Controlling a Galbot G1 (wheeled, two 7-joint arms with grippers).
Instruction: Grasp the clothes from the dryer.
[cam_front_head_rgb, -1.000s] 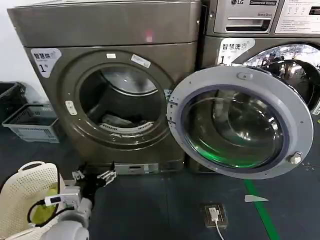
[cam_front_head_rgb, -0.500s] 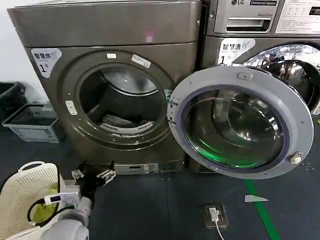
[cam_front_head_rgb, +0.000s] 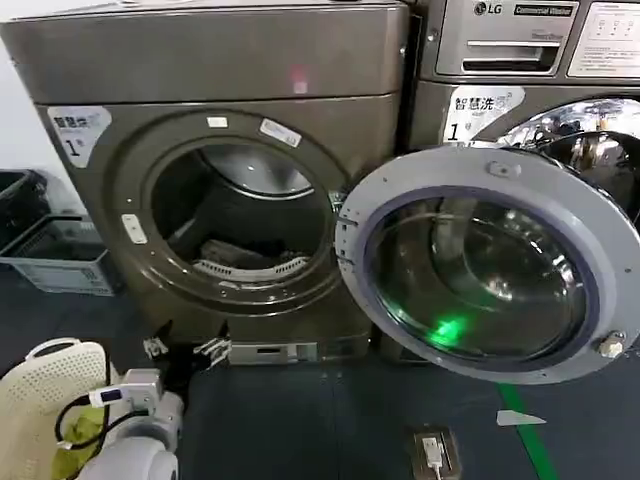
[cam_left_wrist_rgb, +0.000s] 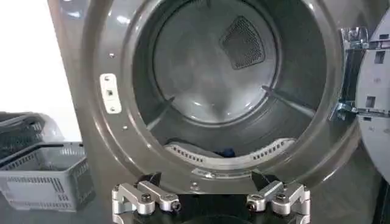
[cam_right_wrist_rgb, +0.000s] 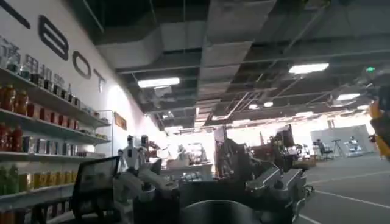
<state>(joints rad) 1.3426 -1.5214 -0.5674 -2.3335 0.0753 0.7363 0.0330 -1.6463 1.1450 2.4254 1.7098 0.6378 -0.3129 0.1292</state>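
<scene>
A large bronze-grey dryer (cam_front_head_rgb: 215, 190) stands against the wall with a white "1" sticker (cam_front_head_rgb: 78, 130) at its upper left corner. Its round port is wide open, and the grey-rimmed glass door (cam_front_head_rgb: 487, 262) is swung out to the right, hanging in front of a second machine, the LG washer (cam_front_head_rgb: 520, 60), whose shiny silver drum shows behind the glass.

Inside the dryer, low at the front of the drum, lie the clothes (cam_front_head_rgb: 232, 254): a small heap of soft fabric, pale and dark grey, resting just behind the perforated lip of the port. From the left wrist camera only a dark scrap of the clothes (cam_left_wrist_rgb: 226, 152) peeks over that lip.

The left gripper (cam_front_head_rgb: 186, 349) hovers well above the floor, in front of the dryer and near the height of the port, pointing into the machine. Its jaws are spread wide apart and hold nothing; the two metal fingertips (cam_left_wrist_rgb: 144, 198) frame the bottom of the port in the left wrist view.

The right gripper (cam_right_wrist_rgb: 216, 190) points away from the machines into the room, toward shelves and ceiling lights, and its fingers stand apart with nothing between them.

A cream perforated basket (cam_front_head_rgb: 50, 385) sits on the dark floor beside the left arm, and a grey plastic crate (cam_front_head_rgb: 62, 262) rests to the left of the dryer.
</scene>
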